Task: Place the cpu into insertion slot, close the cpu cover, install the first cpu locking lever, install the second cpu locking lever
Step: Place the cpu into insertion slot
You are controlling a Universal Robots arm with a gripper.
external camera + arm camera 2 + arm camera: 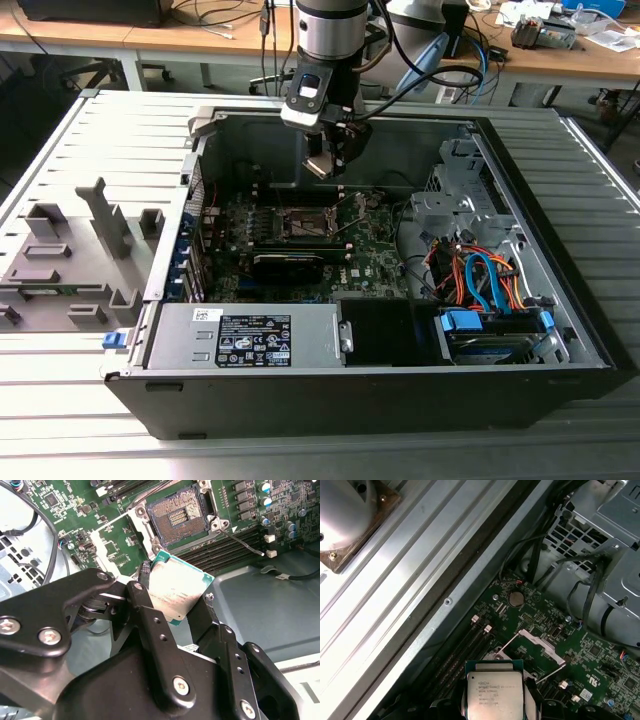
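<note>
Hand (323, 165): clamped on two edges of the cpu (494, 694), held clear above the motherboard (372, 256).
Insertion slot (179, 517): uncovered, apart from the cpu.
Surface (595, 200): ribbed grey, carrying the open case (400, 388).

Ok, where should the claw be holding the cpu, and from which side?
By two opposite side edges, from above its metal top, as the claw grips the cpu now: it is thin and flat, and its underside must stay free to face the open socket.

Found nothing legible: noted faint print lines on the cpu (494, 695) top and a white label (254, 340) on the power supply (180, 335).
</note>
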